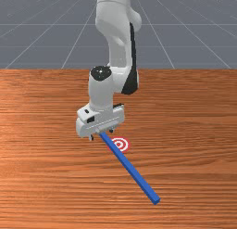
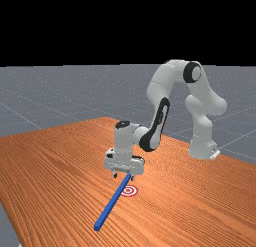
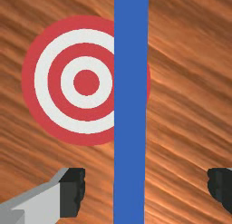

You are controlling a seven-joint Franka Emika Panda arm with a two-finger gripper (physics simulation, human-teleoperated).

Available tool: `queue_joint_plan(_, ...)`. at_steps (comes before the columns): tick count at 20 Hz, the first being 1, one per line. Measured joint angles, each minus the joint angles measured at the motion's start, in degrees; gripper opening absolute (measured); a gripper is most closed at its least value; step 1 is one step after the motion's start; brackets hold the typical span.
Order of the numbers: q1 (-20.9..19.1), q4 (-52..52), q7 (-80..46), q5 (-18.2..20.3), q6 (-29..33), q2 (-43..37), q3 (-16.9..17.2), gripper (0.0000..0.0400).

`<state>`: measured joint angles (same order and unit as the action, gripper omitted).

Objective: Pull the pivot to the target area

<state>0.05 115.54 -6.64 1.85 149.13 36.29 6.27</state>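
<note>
Table [image 1: 199,112]: gaps btwn bar [image 3: 130,105] & fingers [image 3: 71,191].

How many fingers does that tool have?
2, standing apart: one finger on the side of the blue bar where the target's bullseye lies, the other finger across the bar.

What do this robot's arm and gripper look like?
The arm has smooth, rounded white segments, a black cap and a black strip. The gripper has a wide, whitish housing with small black markings; its two fingers are grey with black, ridged tips.
</note>
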Motion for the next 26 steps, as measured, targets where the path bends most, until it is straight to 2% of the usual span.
queue_joint_plan(1,0.7,-0.2,-1.9,-0.9,0.1,0.2,1.7,0.04)
queue_joint_plan(2,-2.0,-0.7,2.2,0.3,-0.3,0.4,0.0,0.04)
queue_joint_plan(4,-4.2,-1.4,4.4,1.0,-0.7,0.7,-0.5,0.04)
queue_joint_plan(5,-2.7,-1.1,2.8,-0.9,0.3,0.9,1.3,0.04)
queue_joint_plan(7,-2.2,-1.1,1.7,-1.1,0.4,1.1,1.8,0.04)
queue_joint_plan(10,-2.5,-0.6,4.2,-1.8,0.9,0.8,0.9,0.04)
queue_joint_plan(13,-2.6,-5.1,5.2,-2.0,-1.3,3.1,0.4,0.04)
queue_joint_plan(14,0.8,-7.0,-1.3,-3.6,-2.3,4.4,3.9,0.0245)
queue_joint_plan(15,1.4,-7.9,-2.0,-4.1,-2.6,5.0,4.4,0.0148)
queue_joint_plan(16,1.5,-8.7,-2.1,-4.1,-3.0,5.4,4.4,0.0111)
queue_joint_plan(17,-1.2,-12.0,1.2,-1.9,-8.6,6.3,1.6,0.0105)
queue_joint_plan(18,0.2,-8.9,-0.6,-3.0,-3.4,5.2,3.0,0.0097)
queue_joint_plan(21,-2.9,-9.2,3.2,0.2,-4.3,5.0,-0.4,0.0099)
queue_joint_plan(22,-1.5,-8.4,4.5,-2.8,-3.1,4.7,0.6,0.0095)
queue_joint_plan(23,-1.6,-7.9,5.9,-3.1,-3.4,4.1,0.3,0.0095)
queue_joint_plan(24,-6.0,-9.2,8.0,4.0,-7.8,3.6,-4.0,0.0096)
queue_joint_plan(26,-6.1,-8.5,8.7,4.8,-10.2,0.9,-4.0,0.0096)
